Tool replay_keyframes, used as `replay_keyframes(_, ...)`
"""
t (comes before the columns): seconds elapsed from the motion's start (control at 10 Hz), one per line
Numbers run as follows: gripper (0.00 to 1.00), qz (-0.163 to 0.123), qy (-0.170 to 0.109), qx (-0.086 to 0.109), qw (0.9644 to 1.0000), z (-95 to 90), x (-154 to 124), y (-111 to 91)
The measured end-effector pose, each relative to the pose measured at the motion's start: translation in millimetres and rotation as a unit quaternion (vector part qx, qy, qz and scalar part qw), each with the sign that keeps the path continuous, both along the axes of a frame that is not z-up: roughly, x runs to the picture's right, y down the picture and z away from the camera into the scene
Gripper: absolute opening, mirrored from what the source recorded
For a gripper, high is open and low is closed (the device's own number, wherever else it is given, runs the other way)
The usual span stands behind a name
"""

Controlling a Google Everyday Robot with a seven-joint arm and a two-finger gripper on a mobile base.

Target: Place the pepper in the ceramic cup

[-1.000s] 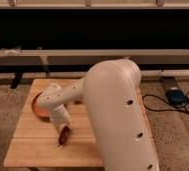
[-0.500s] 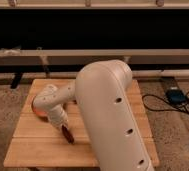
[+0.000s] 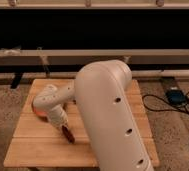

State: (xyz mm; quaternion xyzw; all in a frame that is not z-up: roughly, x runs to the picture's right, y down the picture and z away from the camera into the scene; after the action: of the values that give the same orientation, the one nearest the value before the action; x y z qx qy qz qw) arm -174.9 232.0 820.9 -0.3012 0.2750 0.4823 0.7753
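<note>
gripper (image 3: 65, 129) low over front-left part of wooden table (image 3: 35, 150), at end of white arm (image 3: 108, 115). dark red pepper (image 3: 67, 135) right at its tip; you cannot tell whether gripper clamps it or only meets it. orange bowl (image 3: 37, 112) just behind wrist, mostly hidden by arm. cables (image 3: 188, 107) on floor to right of table.

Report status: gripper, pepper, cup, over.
Gripper low over table's left side, pepper at its tip. Ceramic cup not in sight; arm covers mid-table. Orange bowl just behind gripper.
</note>
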Motion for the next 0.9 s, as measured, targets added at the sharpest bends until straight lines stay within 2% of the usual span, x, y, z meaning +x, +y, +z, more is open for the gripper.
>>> replay_keyframes(0.1,0.0,0.001,-0.001,0.002,1.0,-0.8,1.0,-1.4)
replay_keyframes(0.4,0.0,0.02,-0.024,0.03,0.9991,-22.6,14.3,-40.7)
replay_keyframes(0.7,0.0,0.029,-0.05,0.06,0.9965,-65.2,27.5,-104.4)
replay_keyframes(0.9,0.0,0.028,-0.073,0.078,0.9939,-77.0,32.2,-141.8)
